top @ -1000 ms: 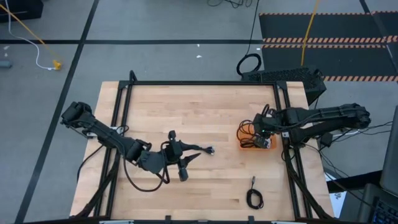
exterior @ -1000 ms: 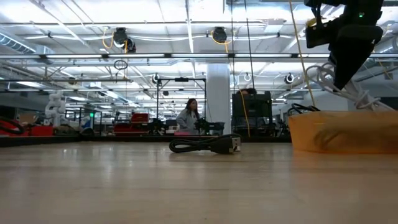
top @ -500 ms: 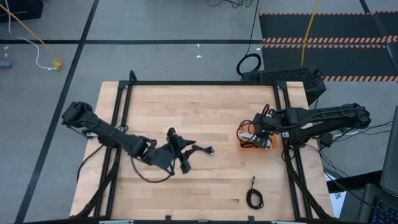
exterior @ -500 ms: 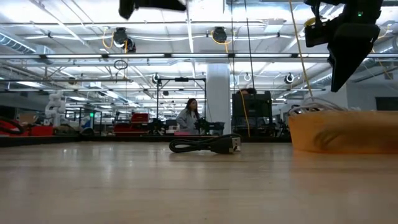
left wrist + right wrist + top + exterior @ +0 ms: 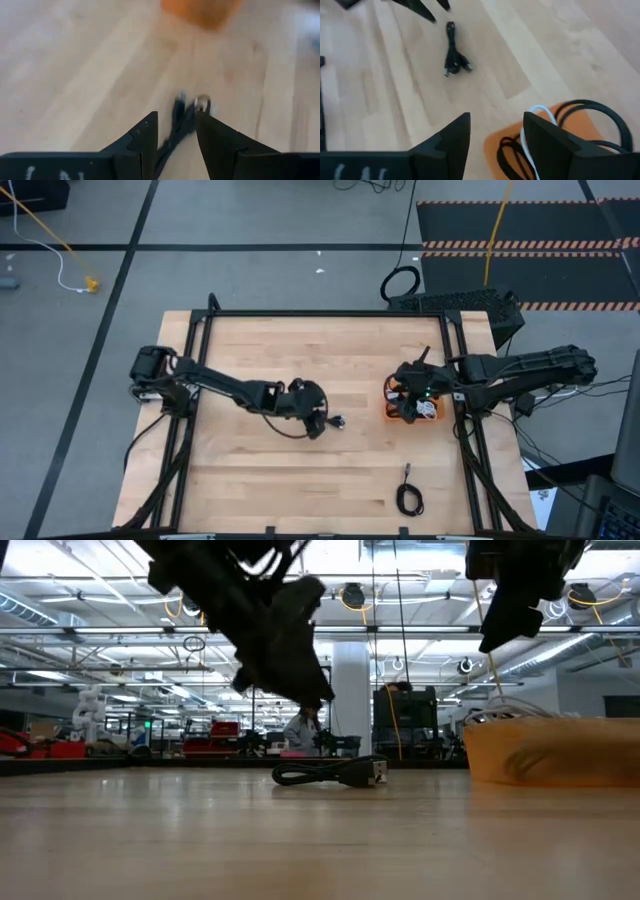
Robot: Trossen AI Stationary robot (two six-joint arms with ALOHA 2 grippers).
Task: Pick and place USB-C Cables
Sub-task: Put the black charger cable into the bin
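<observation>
Wooden counter (image 5: 330,360) carried everything. At its middle, the left hand (image 5: 318,420) hovered with fingers parted over a black cable (image 5: 335,422) lying loose on the wood. Farther right, the right hand (image 5: 407,376) hung spread above the orange tray (image 5: 432,412), which held black and white cables (image 5: 536,112). Another black cable (image 5: 408,497) lay near the front edge.

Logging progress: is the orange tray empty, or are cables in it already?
Not empty. The right wrist view shows the orange tray holding black cables and a white cable.
</observation>
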